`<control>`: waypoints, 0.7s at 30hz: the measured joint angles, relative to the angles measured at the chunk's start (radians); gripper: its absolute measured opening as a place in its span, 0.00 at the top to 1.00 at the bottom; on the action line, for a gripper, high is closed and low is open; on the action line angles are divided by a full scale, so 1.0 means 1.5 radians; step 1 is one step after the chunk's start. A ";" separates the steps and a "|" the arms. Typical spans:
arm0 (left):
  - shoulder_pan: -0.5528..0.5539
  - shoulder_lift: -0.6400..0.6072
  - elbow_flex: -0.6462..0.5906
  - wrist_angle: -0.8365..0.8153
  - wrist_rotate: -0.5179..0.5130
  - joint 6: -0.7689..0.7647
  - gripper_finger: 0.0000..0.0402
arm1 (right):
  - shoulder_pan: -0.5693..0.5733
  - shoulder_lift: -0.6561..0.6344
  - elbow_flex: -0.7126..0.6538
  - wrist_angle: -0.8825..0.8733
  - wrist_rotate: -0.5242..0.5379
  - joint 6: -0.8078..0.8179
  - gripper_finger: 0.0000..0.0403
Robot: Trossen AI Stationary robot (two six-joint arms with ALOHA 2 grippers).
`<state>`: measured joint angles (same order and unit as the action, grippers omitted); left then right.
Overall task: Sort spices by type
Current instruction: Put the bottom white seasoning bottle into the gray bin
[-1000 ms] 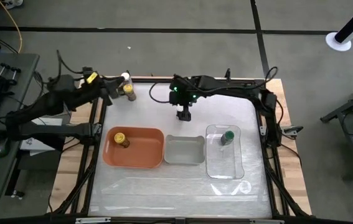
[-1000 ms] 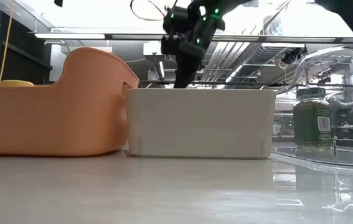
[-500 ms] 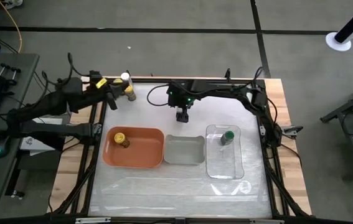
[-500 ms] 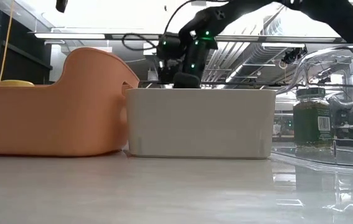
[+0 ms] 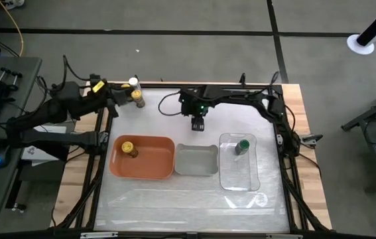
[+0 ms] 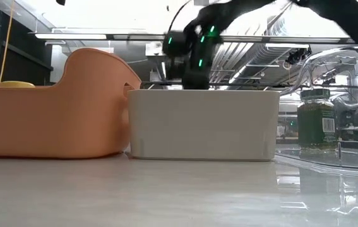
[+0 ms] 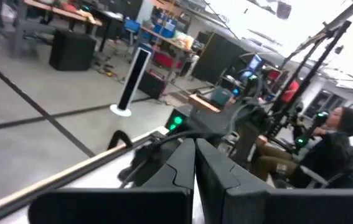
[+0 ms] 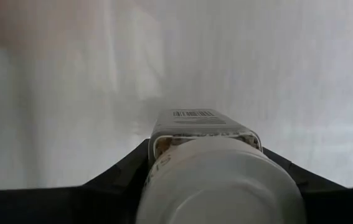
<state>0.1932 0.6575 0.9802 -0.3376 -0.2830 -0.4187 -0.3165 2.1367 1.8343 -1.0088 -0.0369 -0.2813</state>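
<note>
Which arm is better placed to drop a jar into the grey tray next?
The right. Its end effector already grips a white-lidded jar and hangs just behind the grey tray. The left end effector sits shut and empty at the table's far left corner, beside two loose jars.

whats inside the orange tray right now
One yellow-lidded spice jar stands in the orange tray, near its left end. In the low view the tray's wall hides everything but the lid.
</note>
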 joint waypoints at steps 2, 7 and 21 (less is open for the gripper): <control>0.000 -0.002 0.000 -0.002 -0.009 0.008 1.00 | -0.001 -0.046 0.000 -0.015 -0.044 0.005 0.53; 0.000 -0.001 0.000 -0.007 -0.010 0.014 1.00 | 0.026 -0.168 0.003 -0.070 -0.102 0.047 0.53; 0.000 0.016 0.000 -0.011 -0.011 0.026 1.00 | 0.269 -0.255 -0.152 -0.068 -0.010 0.257 0.53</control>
<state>0.1937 0.6823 0.9802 -0.3546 -0.2993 -0.3801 0.0874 1.7546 1.6056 -1.1110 -0.0522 0.1038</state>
